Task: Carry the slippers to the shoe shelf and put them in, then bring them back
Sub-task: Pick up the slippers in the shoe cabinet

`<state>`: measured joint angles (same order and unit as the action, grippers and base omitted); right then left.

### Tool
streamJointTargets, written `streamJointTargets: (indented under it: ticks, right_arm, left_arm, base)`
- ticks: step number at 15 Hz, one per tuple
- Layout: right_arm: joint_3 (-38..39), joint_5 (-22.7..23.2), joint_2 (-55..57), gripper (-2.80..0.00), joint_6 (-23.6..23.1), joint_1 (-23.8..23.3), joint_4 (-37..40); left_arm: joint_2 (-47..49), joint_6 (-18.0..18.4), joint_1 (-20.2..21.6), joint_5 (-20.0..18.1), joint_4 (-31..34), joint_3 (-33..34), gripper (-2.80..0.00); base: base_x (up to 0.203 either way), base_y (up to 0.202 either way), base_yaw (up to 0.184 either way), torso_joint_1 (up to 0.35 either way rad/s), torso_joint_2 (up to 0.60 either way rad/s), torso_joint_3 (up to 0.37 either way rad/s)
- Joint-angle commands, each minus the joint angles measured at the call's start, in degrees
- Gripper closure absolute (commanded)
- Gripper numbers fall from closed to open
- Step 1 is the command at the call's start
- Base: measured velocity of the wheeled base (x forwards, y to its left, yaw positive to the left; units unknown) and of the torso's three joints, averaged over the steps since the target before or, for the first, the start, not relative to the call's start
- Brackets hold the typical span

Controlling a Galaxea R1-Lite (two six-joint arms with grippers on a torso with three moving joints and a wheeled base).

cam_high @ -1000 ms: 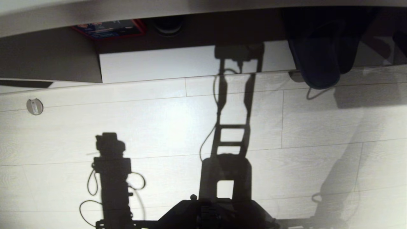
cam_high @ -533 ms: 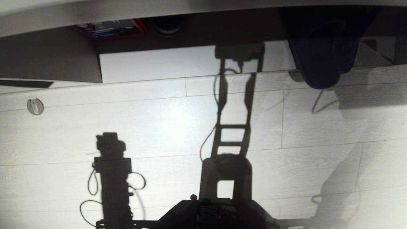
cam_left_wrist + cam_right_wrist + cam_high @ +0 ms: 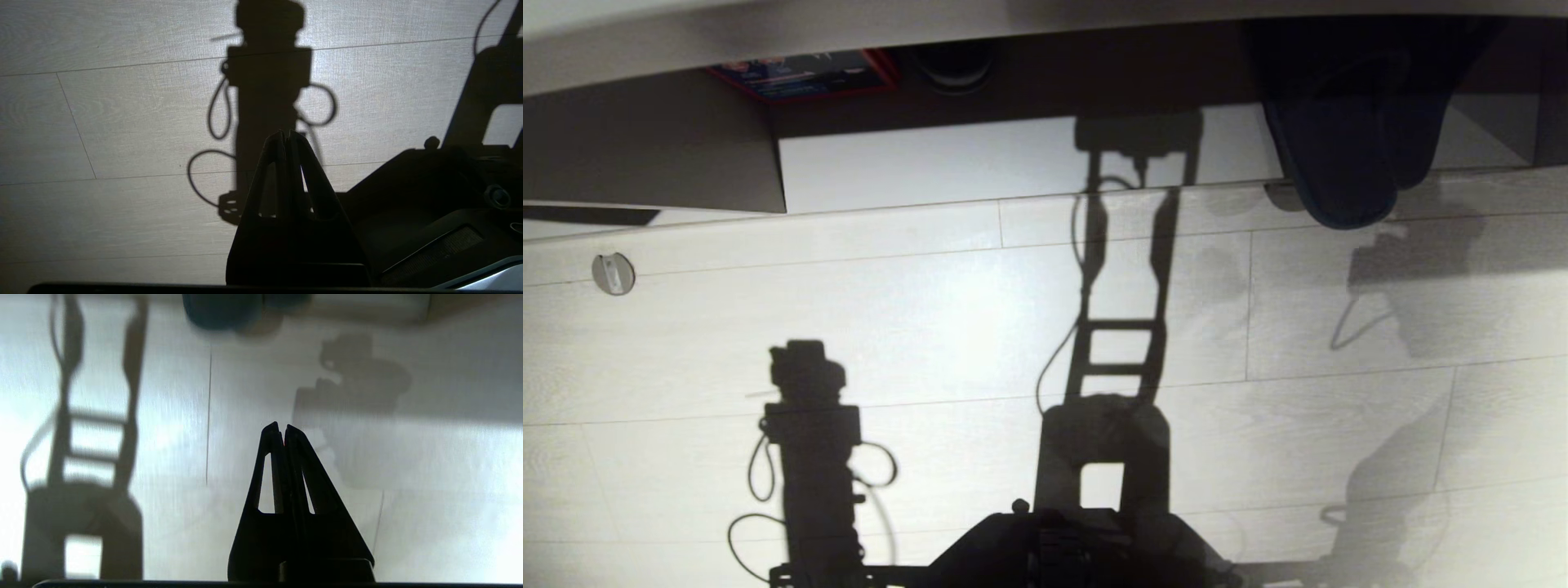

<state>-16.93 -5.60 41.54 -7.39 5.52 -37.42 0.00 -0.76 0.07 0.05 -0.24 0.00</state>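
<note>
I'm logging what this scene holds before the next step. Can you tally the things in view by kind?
Slippers, dark, toes sticking out of the shoe shelf: 2
Red-edged box inside the shelf: 1
Round floor fitting: 1
Grippers, left gripper and right gripper, both shut and empty: 2
Total: 6
</note>
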Motion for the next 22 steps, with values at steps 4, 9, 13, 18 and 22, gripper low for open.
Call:
streamJointTargets:
  ticks: [4,9,13,18,22]
  right_arm:
    - [11.71,0.45,-12.63,0.0,0.0,-2.12,4.95]
    - [15.14,1.39,-27.08,0.0,0.0,-2.56,20.23]
    - [16.79,3.08,-35.88,0.0,0.41,-4.14,27.95]
    - [16.93,6.41,-41.58,0.0,2.92,-4.38,37.46]
    - [16.93,6.47,-41.63,0.0,3.26,-4.38,37.86]
  left_arm:
    - [0.0,-0.03,0.01,0.04,-0.02,0.0,0.0]
    - [0.02,-0.03,0.01,0.07,-0.02,0.0,0.0]
    - [0.0,-0.03,0.01,0.04,-0.11,0.0,0.0]
    - [0.01,-0.03,0.01,0.11,-0.02,0.0,0.0]
    - [0.0,-0.03,0.01,0.13,-0.02,0.0,0.0]
  base:
    - [0.0,0.0,0.0,0.0,0.0,0.0]
    - [0.0,0.0,0.0,0.0,0.0,0.0]
    - [0.0,0.0,0.0,0.0,0.0,0.0]
    - [0.0,0.0,0.0,0.0,0.0,0.0]
    - [0.0,0.0,0.0,0.0,0.0,0.0]
